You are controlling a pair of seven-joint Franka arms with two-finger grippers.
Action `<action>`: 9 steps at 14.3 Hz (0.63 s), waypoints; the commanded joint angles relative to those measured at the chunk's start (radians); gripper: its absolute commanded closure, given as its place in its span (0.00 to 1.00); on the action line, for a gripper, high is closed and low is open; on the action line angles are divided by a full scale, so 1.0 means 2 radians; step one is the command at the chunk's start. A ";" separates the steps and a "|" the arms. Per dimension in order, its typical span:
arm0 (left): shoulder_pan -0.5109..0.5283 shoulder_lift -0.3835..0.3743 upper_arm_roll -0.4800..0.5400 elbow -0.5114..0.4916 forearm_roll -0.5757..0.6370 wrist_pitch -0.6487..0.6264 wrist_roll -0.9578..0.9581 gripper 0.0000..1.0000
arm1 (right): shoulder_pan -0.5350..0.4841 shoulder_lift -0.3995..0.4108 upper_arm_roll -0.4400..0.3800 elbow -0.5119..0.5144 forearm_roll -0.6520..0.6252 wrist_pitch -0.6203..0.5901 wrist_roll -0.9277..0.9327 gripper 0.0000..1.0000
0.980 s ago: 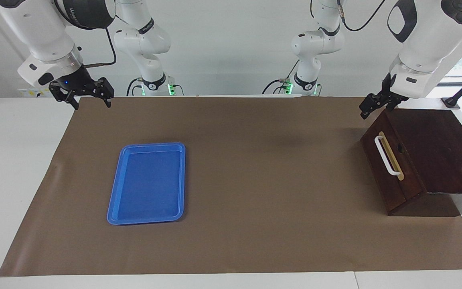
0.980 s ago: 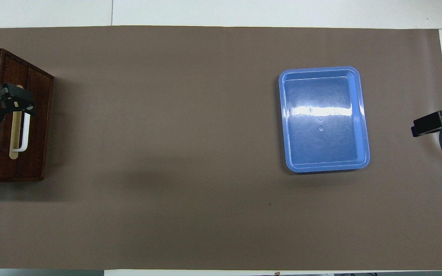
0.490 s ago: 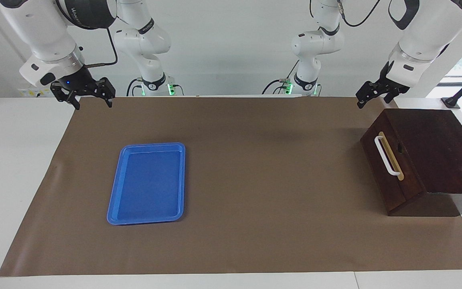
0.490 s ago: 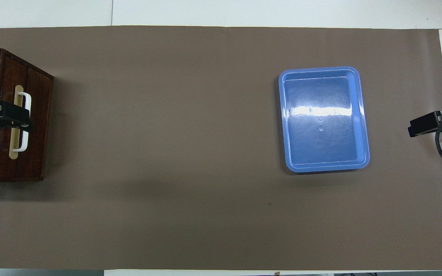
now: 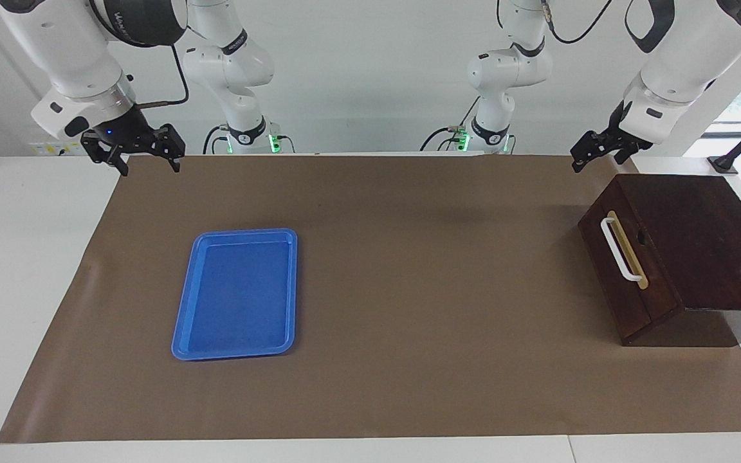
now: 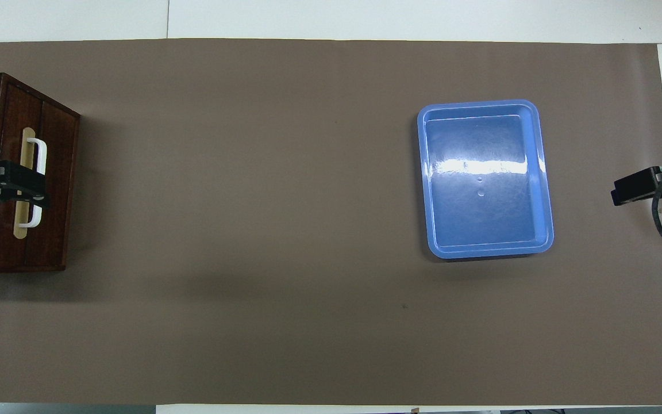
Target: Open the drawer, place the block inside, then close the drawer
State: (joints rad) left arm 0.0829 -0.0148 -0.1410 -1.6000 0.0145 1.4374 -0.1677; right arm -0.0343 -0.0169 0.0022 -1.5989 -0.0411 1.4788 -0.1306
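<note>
The drawer (image 5: 615,270) stands shut in its dark wooden box (image 5: 698,238) at the left arm's end of the table, its white bar handle (image 5: 621,249) facing the middle of the mat. My left gripper (image 5: 584,164) hangs open and empty in the air, above the drawer's handle. In the overhead view the left gripper (image 6: 18,185) covers the middle of the handle (image 6: 37,150). My right gripper (image 5: 146,167) waits open and empty over the mat's edge at the right arm's end. The block shows in neither view.
An empty blue tray (image 5: 235,292) lies on the brown mat (image 5: 435,289) toward the right arm's end, also seen from overhead as the tray (image 6: 485,178). White tabletop (image 5: 23,257) borders the mat.
My left gripper has moved only a little, still high in the air. The right gripper has barely shifted. Drawer and tray have stayed put.
</note>
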 commanded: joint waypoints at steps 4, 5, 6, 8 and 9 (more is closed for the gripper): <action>-0.016 -0.006 0.015 -0.010 -0.006 0.018 0.007 0.00 | -0.005 -0.008 0.003 -0.008 0.009 -0.002 -0.005 0.00; -0.016 -0.006 0.015 -0.011 -0.006 0.019 0.008 0.00 | -0.005 -0.008 0.003 -0.007 0.010 -0.002 -0.005 0.00; -0.016 -0.007 0.015 -0.014 -0.006 0.022 0.008 0.00 | -0.005 -0.008 0.003 -0.007 0.011 -0.002 -0.005 0.00; -0.016 -0.006 0.017 -0.013 -0.006 0.024 0.007 0.00 | -0.005 -0.008 0.003 -0.008 0.020 -0.002 -0.005 0.00; -0.016 -0.006 0.018 -0.010 -0.007 0.027 0.007 0.00 | -0.005 -0.008 0.003 -0.008 0.021 -0.002 -0.005 0.00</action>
State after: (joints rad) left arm 0.0701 -0.0161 -0.1297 -1.6182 0.0138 1.4724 -0.1657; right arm -0.0343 -0.0169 0.0022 -1.5989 -0.0254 1.4788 -0.1306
